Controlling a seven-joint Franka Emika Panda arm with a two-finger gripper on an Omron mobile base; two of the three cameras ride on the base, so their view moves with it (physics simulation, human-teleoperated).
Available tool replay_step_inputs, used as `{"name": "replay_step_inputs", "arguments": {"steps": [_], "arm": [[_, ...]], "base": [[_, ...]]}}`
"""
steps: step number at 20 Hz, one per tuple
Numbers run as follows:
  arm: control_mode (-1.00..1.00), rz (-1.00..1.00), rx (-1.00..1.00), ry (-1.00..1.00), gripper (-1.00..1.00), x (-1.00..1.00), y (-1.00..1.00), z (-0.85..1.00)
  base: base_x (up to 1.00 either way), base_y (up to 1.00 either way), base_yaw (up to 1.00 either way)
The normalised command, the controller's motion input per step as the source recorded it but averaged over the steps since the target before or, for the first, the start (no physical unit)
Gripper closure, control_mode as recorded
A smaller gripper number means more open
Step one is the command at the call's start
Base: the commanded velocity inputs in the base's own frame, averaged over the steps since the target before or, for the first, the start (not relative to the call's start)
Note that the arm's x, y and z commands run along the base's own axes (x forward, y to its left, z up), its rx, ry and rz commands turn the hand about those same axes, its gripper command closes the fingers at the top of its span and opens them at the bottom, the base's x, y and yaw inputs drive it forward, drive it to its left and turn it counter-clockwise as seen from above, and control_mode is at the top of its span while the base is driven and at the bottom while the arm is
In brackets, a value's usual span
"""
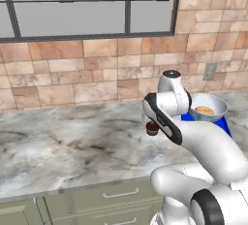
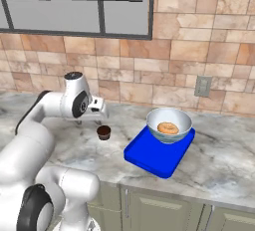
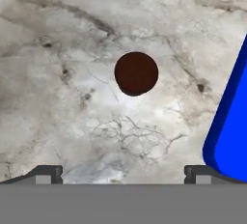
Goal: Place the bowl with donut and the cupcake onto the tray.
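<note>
The white bowl (image 2: 155,125) stands on the blue tray (image 2: 149,158) at its far end, with the golden donut (image 2: 168,128) inside it. On the marble counter just left of the tray sits the dark brown cupcake (image 2: 103,132), upright and alone. My gripper (image 2: 88,118) hangs above the counter close to the cupcake, on its left and slightly in front of it. In the hand view the gripper (image 3: 123,174) is open and empty, the cupcake (image 3: 136,73) lies straight ahead of it and the tray's rim (image 3: 231,131) shows at the right. In the left base view my arm hides part of the tray (image 1: 224,124) and stands just in front of the cupcake (image 1: 152,129).
A tiled wall with a window runs behind the counter, and a wall outlet (image 2: 202,86) sits above the tray. The counter's front edge (image 2: 164,185) runs just below the tray, with cabinet drawers beneath it. Bare marble stretches left of the cupcake (image 1: 72,141).
</note>
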Motion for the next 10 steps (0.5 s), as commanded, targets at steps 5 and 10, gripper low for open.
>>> {"name": "replay_step_inputs", "arguments": {"steps": [5, 10], "arm": [[-1.0, 0.0, 0.04, 0.0, -1.0, 0.52, -0.01, -0.49], [-1.0, 0.0, 0.0, -0.01, -1.0, 0.42, -0.11, -0.35]], "base": [[0.0, 0.0, 0.0], [0.0, 0.0, 0.0]]}}
